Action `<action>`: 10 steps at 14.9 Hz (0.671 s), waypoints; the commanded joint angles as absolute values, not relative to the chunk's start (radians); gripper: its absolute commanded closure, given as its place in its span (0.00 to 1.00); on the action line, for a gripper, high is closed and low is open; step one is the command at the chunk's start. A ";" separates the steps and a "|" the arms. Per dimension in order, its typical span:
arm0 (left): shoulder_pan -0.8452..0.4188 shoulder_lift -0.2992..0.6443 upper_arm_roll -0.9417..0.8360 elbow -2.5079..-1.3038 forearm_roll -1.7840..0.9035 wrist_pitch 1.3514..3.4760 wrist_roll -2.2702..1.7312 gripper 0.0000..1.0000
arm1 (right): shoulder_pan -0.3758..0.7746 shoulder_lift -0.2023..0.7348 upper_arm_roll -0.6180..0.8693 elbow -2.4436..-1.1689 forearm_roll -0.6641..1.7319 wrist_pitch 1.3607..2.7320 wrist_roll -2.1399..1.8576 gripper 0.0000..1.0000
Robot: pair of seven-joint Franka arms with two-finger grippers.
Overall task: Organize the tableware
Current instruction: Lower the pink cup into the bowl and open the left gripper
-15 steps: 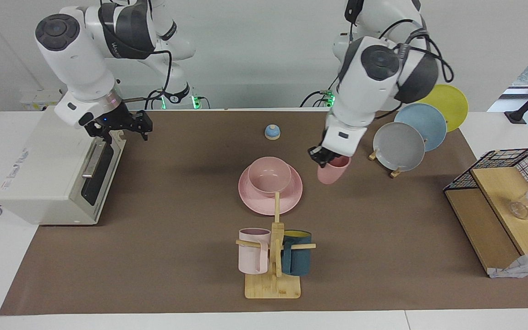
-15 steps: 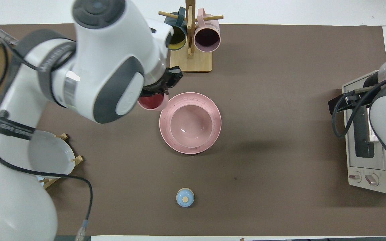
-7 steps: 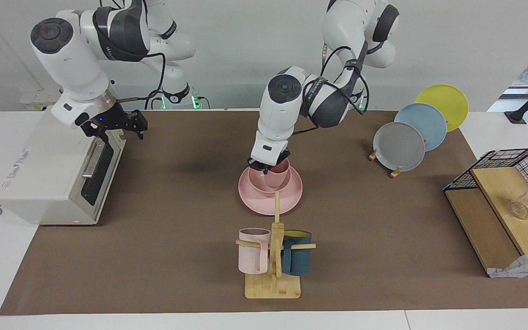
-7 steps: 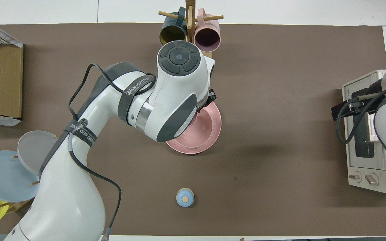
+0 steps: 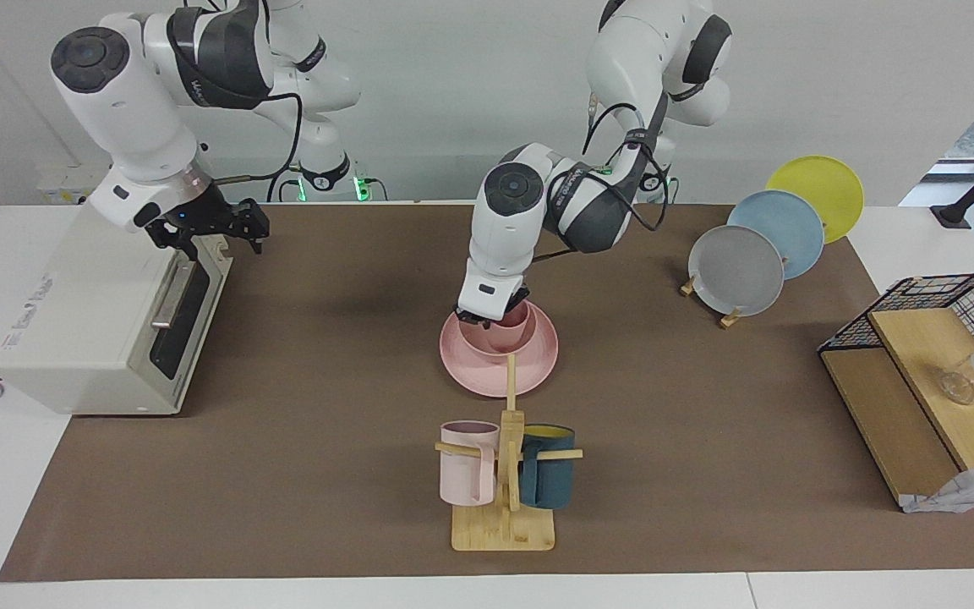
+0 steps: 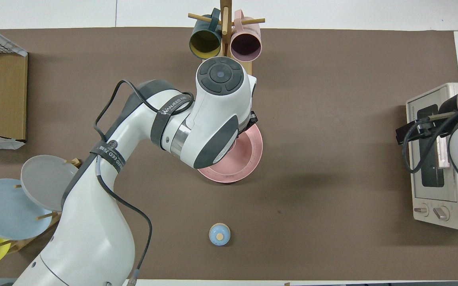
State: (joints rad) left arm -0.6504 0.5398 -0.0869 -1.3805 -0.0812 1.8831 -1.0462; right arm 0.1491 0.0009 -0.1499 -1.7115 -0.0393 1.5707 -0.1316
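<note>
The pink plate (image 5: 538, 362) lies mid-table with the pink bowl (image 5: 480, 342) on it. The pink cup (image 5: 522, 320) stands upright inside the bowl. My left gripper (image 5: 494, 318) is down at the cup's rim and shut on it. In the overhead view the left arm covers most of the cup and part of the bowl, the gripper and the plate (image 6: 249, 159). My right gripper (image 5: 218, 235) is open and empty, waiting above the toaster oven (image 5: 90, 321) at the right arm's end of the table.
A wooden mug tree (image 5: 504, 524) with a pale-pink mug (image 5: 466, 465) and a dark-teal mug (image 5: 548, 480) stands just farther from the robots than the plate. Grey (image 5: 735, 271), blue (image 5: 779, 233) and yellow (image 5: 821, 190) plates sit in a rack. A wire-and-wood shelf (image 5: 918, 372) stands at the left arm's end. A small blue knob (image 6: 219, 234) lies near the robots.
My left gripper carried the pink cup from beside the plate to over the bowl, then lowered it into the bowl. The right arm barely moved.
</note>
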 commanded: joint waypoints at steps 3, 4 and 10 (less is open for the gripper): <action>-0.664 0.531 -0.071 -1.407 -0.094 1.910 -1.057 1.00 | 0.117 -0.028 -0.146 -1.738 -0.023 1.574 -0.153 0.00; -0.664 0.531 -0.071 -1.408 -0.092 1.905 -1.055 1.00 | 0.101 -0.026 -0.146 -1.735 -0.017 1.571 -0.159 0.00; -0.646 0.479 -0.063 -1.397 -0.087 1.841 -1.046 0.00 | 0.043 -0.023 -0.098 -1.732 -0.018 1.572 -0.161 0.00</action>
State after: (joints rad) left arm -0.6497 0.5359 -0.0823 -1.3879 -0.0812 1.8866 -1.0476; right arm 0.0902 -0.0046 -0.1367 -1.7116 -0.0386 1.5707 -0.1387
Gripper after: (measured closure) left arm 0.489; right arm 0.000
